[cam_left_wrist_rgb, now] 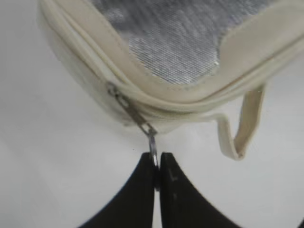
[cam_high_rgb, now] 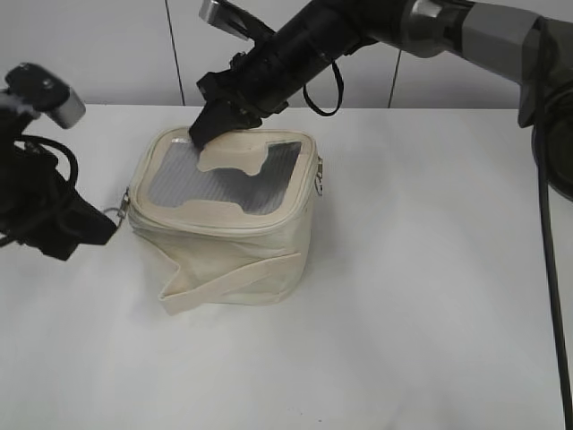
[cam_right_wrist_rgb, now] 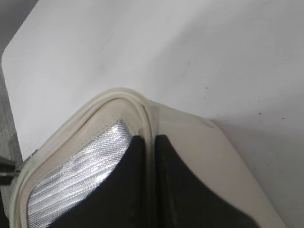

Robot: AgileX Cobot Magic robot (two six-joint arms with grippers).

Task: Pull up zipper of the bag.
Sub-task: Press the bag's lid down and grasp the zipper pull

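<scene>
Your bag (cam_high_rgb: 224, 228) sits upright on the white table (cam_high_rgb: 430, 313), a little left of the middle in the exterior view, with its grey mesh top (cam_high_rgb: 224, 179) facing up and the cream strap (cam_high_rgb: 233, 278) slanting across its front.

Your left gripper (cam_left_wrist_rgb: 156, 164) is at the bag's left corner, low beside the lid rim. Its two black fingers (cam_left_wrist_rgb: 135, 190) are pressed together on one silver ring pull (cam_left_wrist_rgb: 153, 145), which hangs off the end of the zipper (cam_left_wrist_rgb: 128, 107). The slider sits at the rounded corner of the rim, and the pull stretches out from it toward the gripper.

The second ring pull (cam_high_rgb: 319, 175) dangles free on the bag's right side, well apart from either gripper.

Your right gripper (cam_high_rgb: 204, 130) reaches in from the upper right and rests on the far left corner of the lid. In the right wrist view its fingers (cam_right_wrist_rgb: 130, 166) stand close together with the raised rim seam running between them; it looks as if they pinch that rim, though the contact itself is hard to make out.
</scene>
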